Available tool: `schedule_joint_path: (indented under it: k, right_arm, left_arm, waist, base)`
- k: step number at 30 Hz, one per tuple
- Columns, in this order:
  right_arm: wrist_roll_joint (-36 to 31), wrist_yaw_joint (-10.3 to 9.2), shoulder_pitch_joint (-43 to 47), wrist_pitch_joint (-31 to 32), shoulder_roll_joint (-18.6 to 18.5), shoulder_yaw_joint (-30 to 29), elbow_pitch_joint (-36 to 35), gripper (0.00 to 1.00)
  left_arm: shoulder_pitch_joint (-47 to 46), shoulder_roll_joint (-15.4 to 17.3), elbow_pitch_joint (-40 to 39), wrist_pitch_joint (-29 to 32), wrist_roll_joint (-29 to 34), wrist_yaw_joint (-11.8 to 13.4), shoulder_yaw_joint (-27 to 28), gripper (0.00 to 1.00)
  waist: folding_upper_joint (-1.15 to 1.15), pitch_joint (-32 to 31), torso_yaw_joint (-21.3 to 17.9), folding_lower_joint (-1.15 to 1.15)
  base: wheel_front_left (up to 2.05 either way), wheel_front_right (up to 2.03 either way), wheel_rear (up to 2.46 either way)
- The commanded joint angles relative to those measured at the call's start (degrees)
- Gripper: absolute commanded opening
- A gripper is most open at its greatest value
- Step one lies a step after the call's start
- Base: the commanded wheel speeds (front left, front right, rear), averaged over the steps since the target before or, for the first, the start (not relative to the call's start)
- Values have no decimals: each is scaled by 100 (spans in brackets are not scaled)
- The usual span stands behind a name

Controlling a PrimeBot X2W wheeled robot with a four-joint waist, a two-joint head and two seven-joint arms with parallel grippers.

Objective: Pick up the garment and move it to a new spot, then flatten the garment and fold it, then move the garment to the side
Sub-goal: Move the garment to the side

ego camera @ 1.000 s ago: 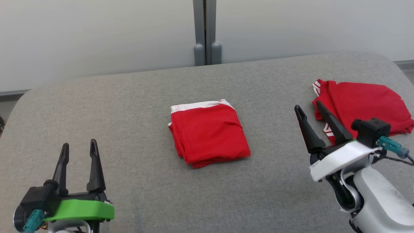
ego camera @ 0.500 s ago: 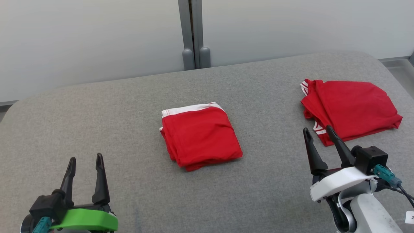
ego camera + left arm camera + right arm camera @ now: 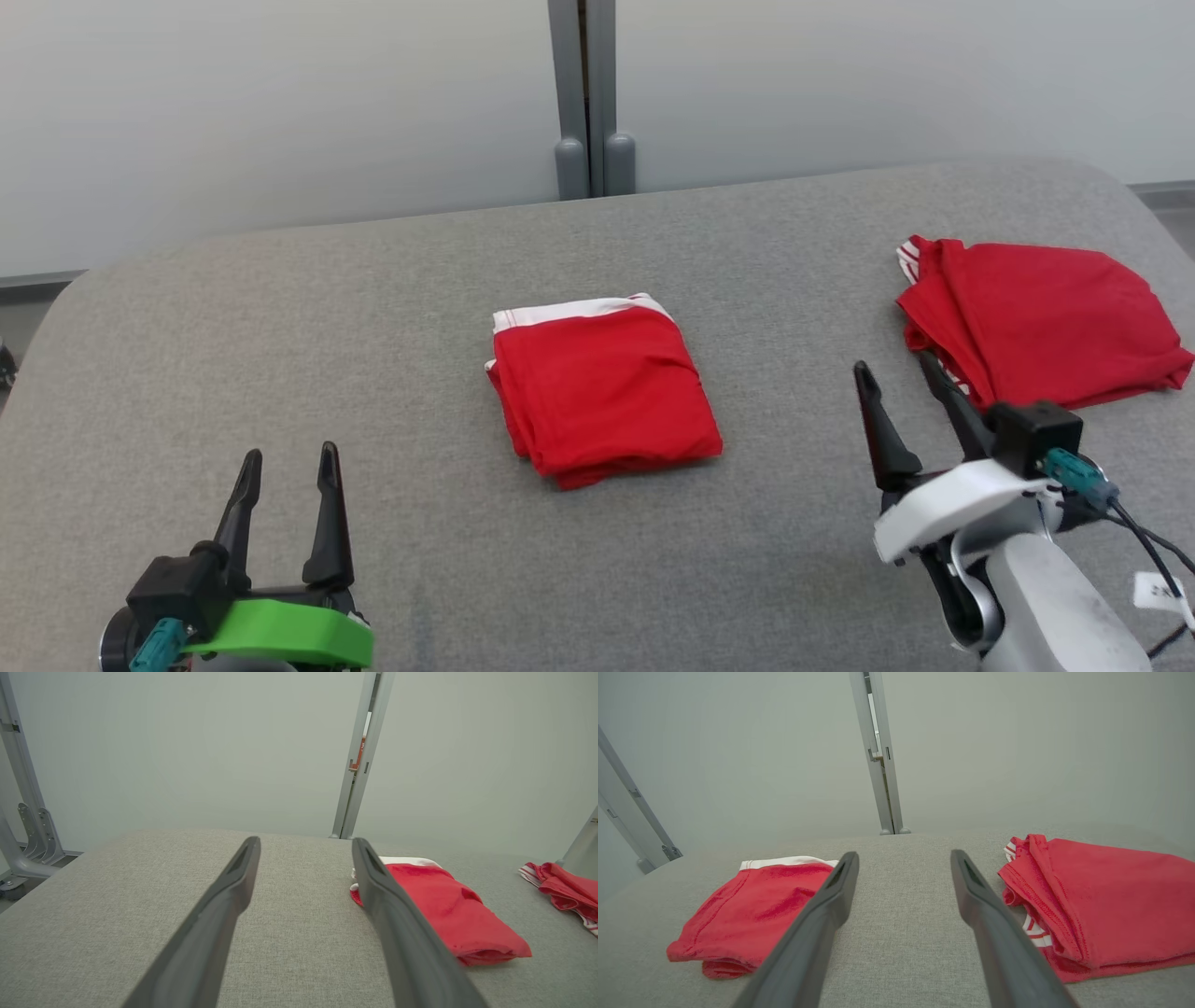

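A folded red garment [image 3: 605, 392] lies in the middle of the gray counter [image 3: 373, 327]. A second red garment [image 3: 1046, 317] lies off to the right. The left gripper [image 3: 289, 453] and right gripper [image 3: 892, 364] hang near the front, jaws spread wide, holding nothing.

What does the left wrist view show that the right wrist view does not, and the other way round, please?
The left wrist view, unlike the right one, has the left gripper, open, and grey metal brackets at its far left. The right wrist view instead has the right gripper, open, and the second red garment nearly whole, striped trim included. Both share the folded red garment with its white band, the grey table and the grey post against the pale wall.
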Motion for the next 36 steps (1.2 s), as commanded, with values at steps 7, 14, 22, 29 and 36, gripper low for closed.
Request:
schedule_joint_path:
  k: [7, 14, 22, 29, 36]
  right_arm:
    - [760, -1, -1407, 474, 111, 652, 1468, 100]
    - [1539, -3, -2582, 867, 101, 936, 3175, 100]
    - [1778, -2, -3348, 1506, -146, 1055, 4582, 100]
    - [2055, -1, -3204, 2687, -117, 980, 5002, 100]
    - [2355, 2, -3008, 2940, 59, 1058, 4839, 4]
  left_arm:
    - [-152, -3, 18, -13, -92, -17, -221, 100]
    - [-373, -6, 126, -13, -128, -17, -554, 100]
    - [-672, 0, 143, -13, -174, -17, -798, 100]
    - [-744, -10, 129, -13, -184, -12, -800, 100]
    - [-741, -16, 174, -13, -137, -12, -771, 100]
  waist:
    - [0, 133, 676, 0]
    - [0, 396, 1500, 0]
    - [0, 883, 2281, 0]
    - [0, 1065, 2495, 0]
    - [0, 973, 2333, 0]
  base:
    - [0, 0, 0]
    - [0, 0, 0]
    - [0, 0, 0]
    - [0, 0, 0]
    - [0, 0, 0]
